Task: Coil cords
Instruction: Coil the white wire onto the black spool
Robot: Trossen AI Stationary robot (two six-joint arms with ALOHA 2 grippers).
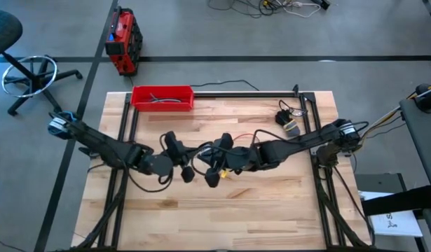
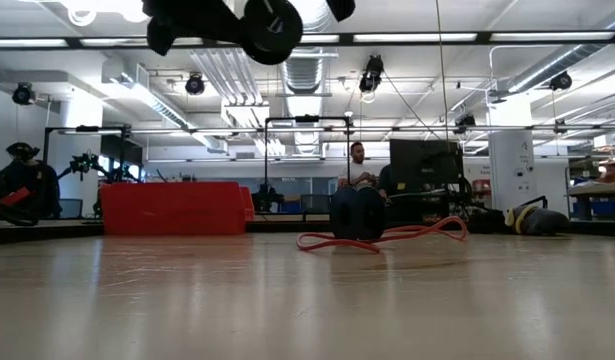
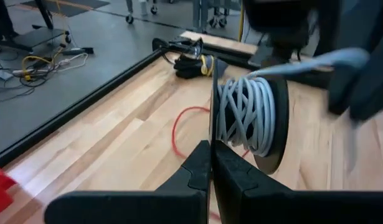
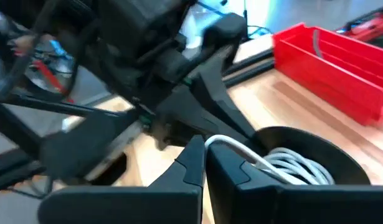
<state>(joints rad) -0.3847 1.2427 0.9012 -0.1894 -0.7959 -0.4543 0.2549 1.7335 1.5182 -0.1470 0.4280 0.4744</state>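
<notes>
A red tray (image 1: 162,97) is sitting at the counter's (image 1: 271,210) back edge with light grey cables in it, and a small clump of dark gear (image 1: 288,119) is lying near the back right corner. Off the counter there's a red crate (image 1: 122,42) and an office chair (image 1: 22,66) on the floor; in the low view a person (image 2: 358,180) is sitting far back in the room.

Both arms are crowding the counter's middle, pretty much blocking each other. The left gripper (image 3: 211,165) is clenched on the rim of the black disc (image 3: 266,146) that the white cord (image 3: 247,115) is wound around. The right gripper (image 4: 203,163) is clenched too, pinching the white cord where it's coming off the coil. I think the disc is hanging above the wood, but it's hard to tell.

The red cord (image 2: 382,238) is lying loose on the counter, just behind the grippers, looped and uncoiled.

The whole front half of the counter is sitting open, and there's bare wood at the left and right sides too.
</notes>
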